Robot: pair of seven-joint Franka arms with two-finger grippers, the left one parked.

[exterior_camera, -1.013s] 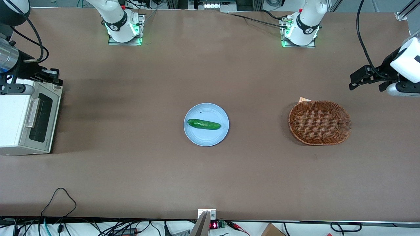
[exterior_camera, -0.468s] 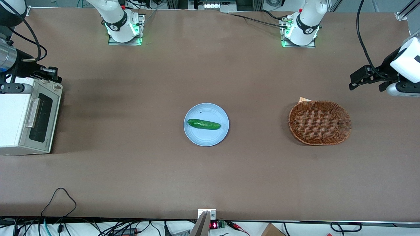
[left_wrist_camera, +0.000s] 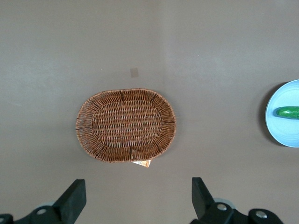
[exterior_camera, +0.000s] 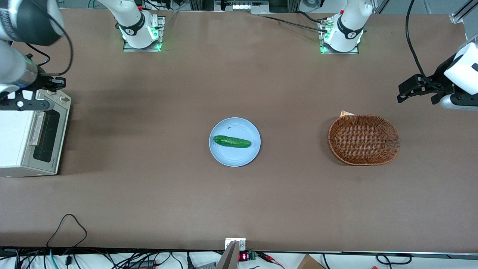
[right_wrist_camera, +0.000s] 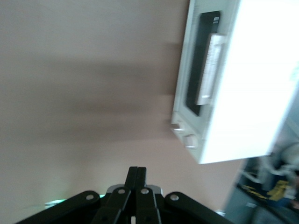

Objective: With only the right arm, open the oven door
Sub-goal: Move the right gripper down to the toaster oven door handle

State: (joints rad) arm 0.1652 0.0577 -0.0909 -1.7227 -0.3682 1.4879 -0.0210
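Oven door closed, at working arm's end of worktop. Bar handle ran toward the front camera. Claw pressed shut, empty, hung above the oven's knob end, farther from the camera than the handle.

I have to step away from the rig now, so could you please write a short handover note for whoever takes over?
Gripper: fingers shut, holding nothing, above the knob end of the toaster oven, at the working arm's end of the table.
Oven door: closed, bar handle untouched.
Done: the arm is near the oven, nothing more.
Left: bring the gripper to the handle and pull the door open.
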